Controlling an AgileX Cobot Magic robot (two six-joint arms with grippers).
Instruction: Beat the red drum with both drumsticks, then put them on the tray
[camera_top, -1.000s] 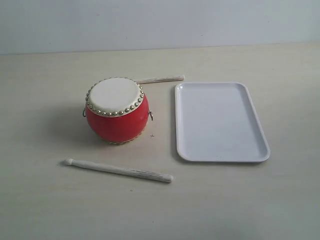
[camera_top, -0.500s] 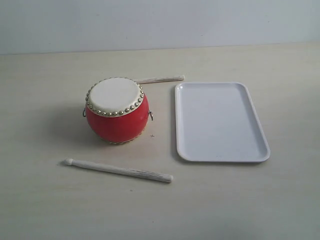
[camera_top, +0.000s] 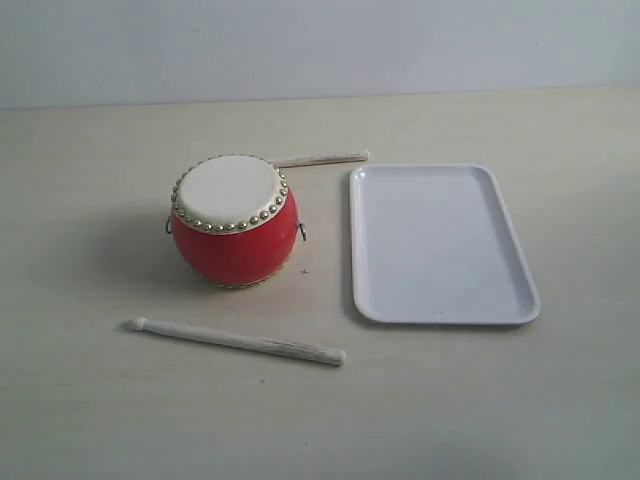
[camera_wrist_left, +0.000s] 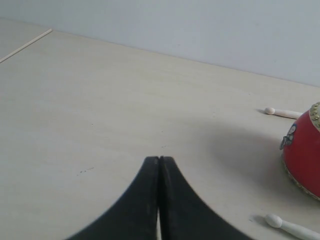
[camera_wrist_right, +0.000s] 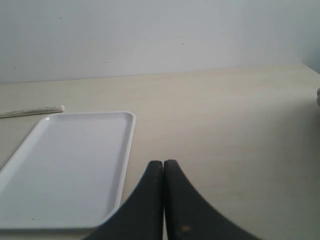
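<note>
Pale tabletop (camera_top: 100, 420): left claw (camera_wrist_left: 159, 161), right claw (camera_wrist_right: 163, 164) closed, empty; red drum (camera_top: 234, 222), drumsticks (camera_top: 240, 341) well apart.

Far drumstick (camera_top: 320, 159) half behind drum (camera_top: 234, 225)

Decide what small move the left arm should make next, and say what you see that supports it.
Probably open the left gripper and start it toward the near drumstick. Its jaws are shut on nothing, and that stick and the far drumstick both lie untouched on the table by the red drum, so nothing can be beaten until one is gripped.
</note>
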